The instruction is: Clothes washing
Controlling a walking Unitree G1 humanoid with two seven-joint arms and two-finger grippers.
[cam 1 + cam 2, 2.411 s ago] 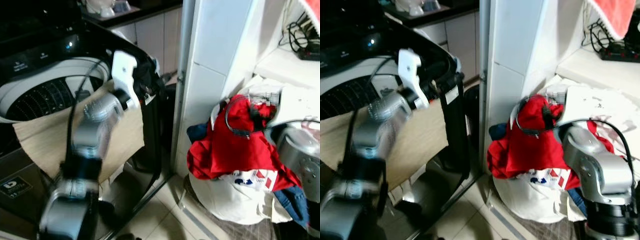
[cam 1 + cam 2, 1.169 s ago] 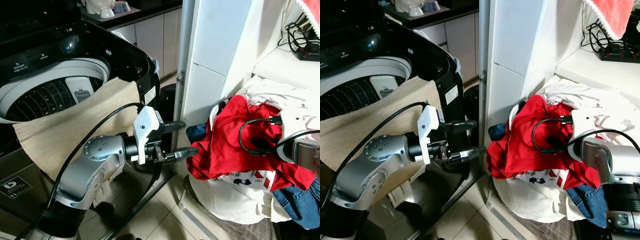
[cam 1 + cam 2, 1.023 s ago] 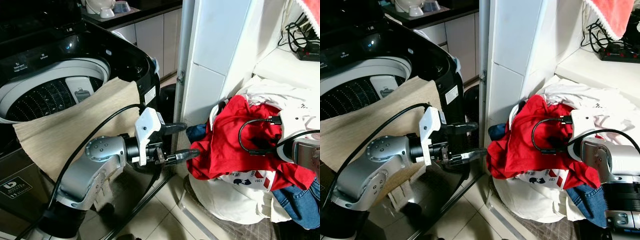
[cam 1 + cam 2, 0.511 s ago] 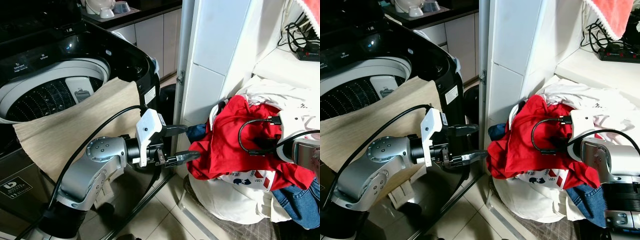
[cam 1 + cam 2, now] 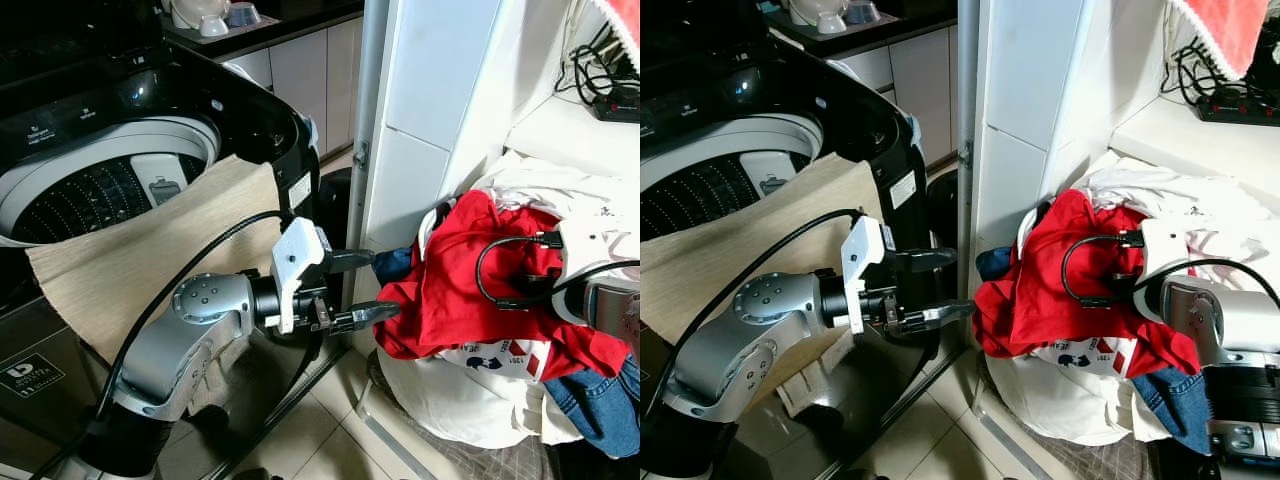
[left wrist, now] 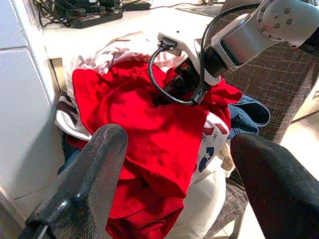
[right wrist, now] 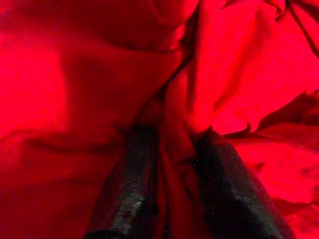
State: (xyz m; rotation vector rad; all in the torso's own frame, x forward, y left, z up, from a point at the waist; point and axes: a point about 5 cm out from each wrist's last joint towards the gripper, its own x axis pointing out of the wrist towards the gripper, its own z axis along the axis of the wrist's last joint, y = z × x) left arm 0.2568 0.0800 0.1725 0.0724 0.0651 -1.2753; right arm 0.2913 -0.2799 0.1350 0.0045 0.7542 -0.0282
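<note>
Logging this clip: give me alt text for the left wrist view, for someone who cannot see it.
The left gripper hangs open, its two black fingers framing a red garment on top of a laundry pile. The right gripper is pressed into that red cloth. White clothes and blue denim lie around it.

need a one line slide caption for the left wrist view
Open left gripper faces a heap of laundry, where the right gripper pinches the crumpled red cotton garment on top.
</note>
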